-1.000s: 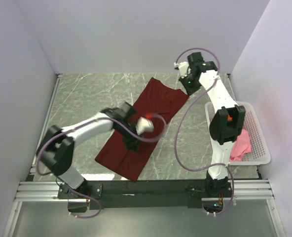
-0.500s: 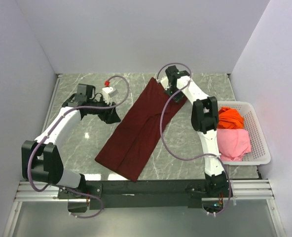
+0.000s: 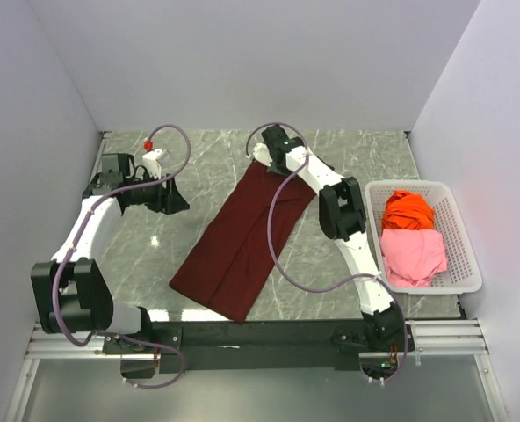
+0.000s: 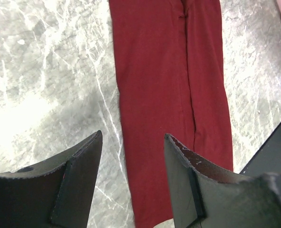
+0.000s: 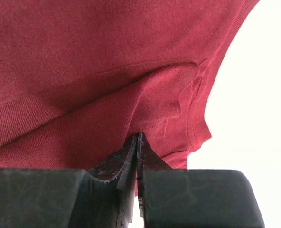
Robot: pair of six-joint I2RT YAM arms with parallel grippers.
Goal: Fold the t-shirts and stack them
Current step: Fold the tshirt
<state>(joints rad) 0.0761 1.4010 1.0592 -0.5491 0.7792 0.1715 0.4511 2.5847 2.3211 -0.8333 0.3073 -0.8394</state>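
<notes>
maroon t-shirt (image 3: 241, 246): long folded strip, diagonal on marble table (image 3: 374, 154) | right gripper (image 5: 138, 140): pressed together, sliding over its far end | left gripper (image 4: 132, 137): spread, empty, hovering left of strip | orange t-shirt (image 3: 409, 211), pink t-shirt (image 3: 414, 251): in white basket (image 3: 467, 283) | risk: thin one-sided pinch may slip, or drag the strip and reopen the lengthwise fold

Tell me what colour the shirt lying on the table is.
Plain dark maroon-red. The shirt shows best in the top external view.

Bright even light, soft shadows, glare patch on table (image 4: 17, 109), right-wrist background overexposed.
</notes>
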